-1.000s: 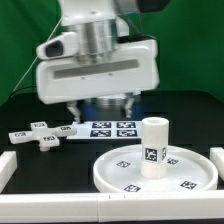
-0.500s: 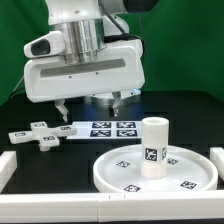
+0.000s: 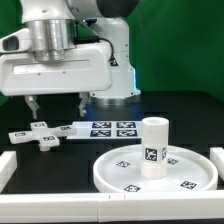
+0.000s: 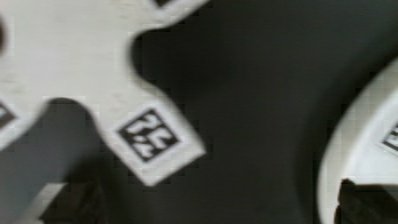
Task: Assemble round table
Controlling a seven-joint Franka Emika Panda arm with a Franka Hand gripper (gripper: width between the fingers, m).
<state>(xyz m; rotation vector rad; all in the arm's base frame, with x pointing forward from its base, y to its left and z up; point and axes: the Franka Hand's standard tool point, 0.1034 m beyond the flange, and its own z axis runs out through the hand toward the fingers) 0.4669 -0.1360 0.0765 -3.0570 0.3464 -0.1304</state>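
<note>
The cross-shaped foot point(image 3: 40, 133) lies flat on the black table at the exterior view's left; it fills much of the wrist view point(image 4: 89, 70), one tagged arm pointing toward the fingers. The large round disc point(image 3: 120, 172) lies at the front right, and its rim shows in the wrist view point(image 4: 365, 125). The short cylinder leg point(image 3: 153, 147) stands upright on the disc's hub. My gripper point(image 3: 55, 108) hangs open and empty above the foot, not touching it. Its dark fingertips point(image 4: 363, 200) show at the edge of the wrist view.
The marker board point(image 3: 112, 128) lies flat behind the disc, right of the foot. Long white rails border the table at the front point(image 3: 60, 205), the left point(image 3: 5, 165) and the right point(image 3: 217, 155). A green backdrop stands behind.
The gripper has moved toward the exterior view's left, from above the marker board to above the cross-shaped foot. It stays open. The parts have not moved.
</note>
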